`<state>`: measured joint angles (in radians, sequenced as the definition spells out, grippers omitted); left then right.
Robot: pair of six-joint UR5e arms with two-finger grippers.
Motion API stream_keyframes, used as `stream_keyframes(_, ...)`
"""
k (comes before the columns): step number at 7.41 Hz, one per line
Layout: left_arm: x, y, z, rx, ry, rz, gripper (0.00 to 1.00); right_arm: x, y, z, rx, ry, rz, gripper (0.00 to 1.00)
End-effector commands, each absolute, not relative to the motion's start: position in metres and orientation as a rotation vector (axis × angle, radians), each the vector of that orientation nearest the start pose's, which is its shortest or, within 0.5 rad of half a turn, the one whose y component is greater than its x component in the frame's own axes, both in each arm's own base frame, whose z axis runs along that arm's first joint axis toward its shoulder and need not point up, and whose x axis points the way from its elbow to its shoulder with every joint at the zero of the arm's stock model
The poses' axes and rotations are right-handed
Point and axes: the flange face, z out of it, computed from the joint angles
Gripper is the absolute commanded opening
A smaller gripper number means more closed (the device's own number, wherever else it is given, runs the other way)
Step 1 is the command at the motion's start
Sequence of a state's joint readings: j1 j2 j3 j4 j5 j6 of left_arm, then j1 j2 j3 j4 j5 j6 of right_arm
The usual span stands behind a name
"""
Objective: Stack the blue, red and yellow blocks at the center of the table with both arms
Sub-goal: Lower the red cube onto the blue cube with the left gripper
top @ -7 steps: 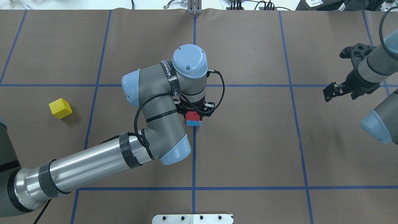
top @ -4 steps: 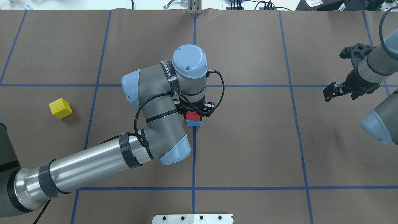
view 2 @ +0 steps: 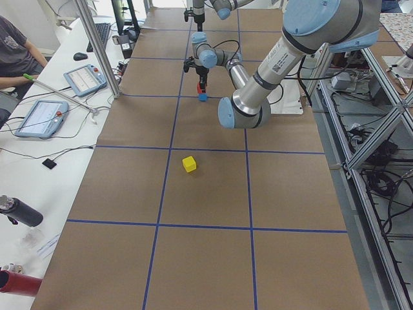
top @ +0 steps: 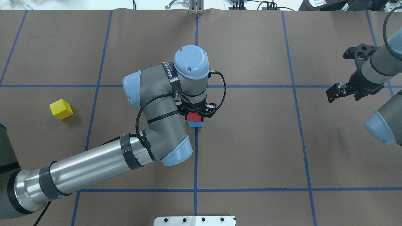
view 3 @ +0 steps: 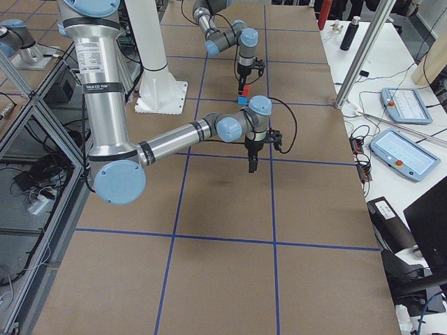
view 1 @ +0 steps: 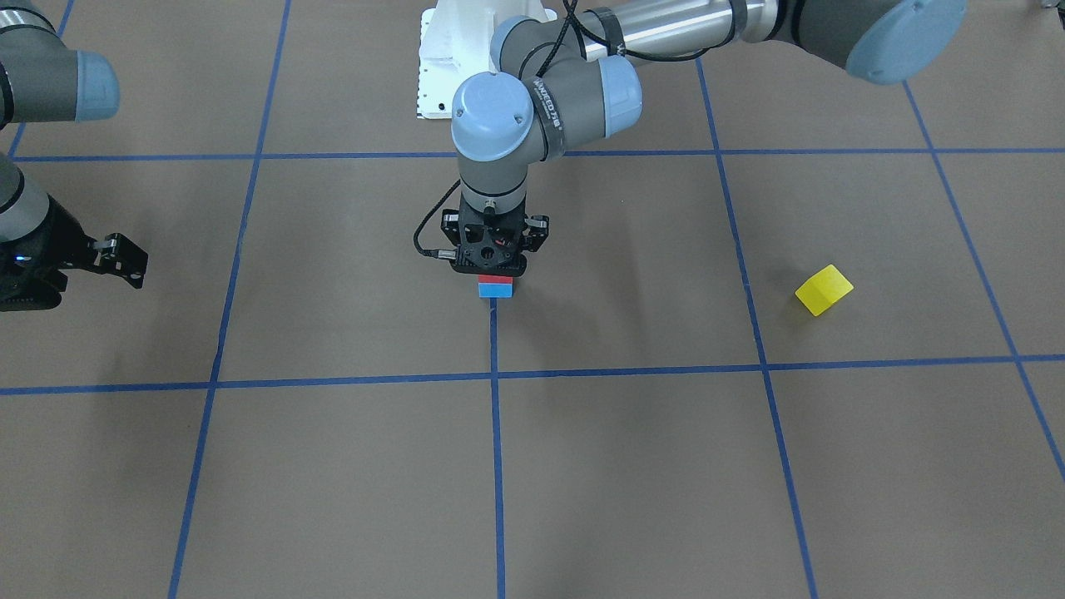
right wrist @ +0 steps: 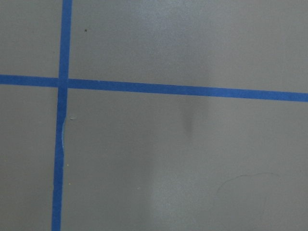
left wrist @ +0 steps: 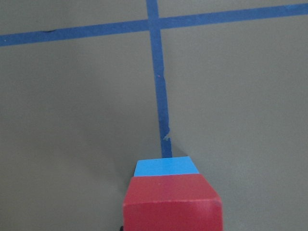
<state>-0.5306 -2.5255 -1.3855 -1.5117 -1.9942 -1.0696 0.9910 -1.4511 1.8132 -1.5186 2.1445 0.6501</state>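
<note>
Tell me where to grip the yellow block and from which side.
Come straight down on the yellow block and pinch two opposite side faces. It sits flat and alone, turned askew to the blue tape lines, so turn the grasp to match its faces.

Left tool down (vertical), right tool aside

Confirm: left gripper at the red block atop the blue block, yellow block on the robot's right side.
Wrong side: the overhead exterior view shows the yellow block on the robot's left. The left gripper is at the red block atop the blue block.
</note>
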Motion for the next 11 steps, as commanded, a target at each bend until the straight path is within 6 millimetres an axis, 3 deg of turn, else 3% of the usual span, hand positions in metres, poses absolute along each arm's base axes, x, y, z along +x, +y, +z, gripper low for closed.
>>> stream_keyframes(1, 0.6124, -0.4652, 0.1381, -0.007, 0.811, 0.123, 0.00, -0.2309, -0.4972, 0.4820, 0.003, -0.694, -0.051, 1.00)
stream_keyframes(11, 0.6122, -0.4639, 0.1423, -0.030, 0.812, 0.066, 0.13, -0.2312, -0.4976, 0.4812, 0.004, -0.695, -0.052, 1.00)
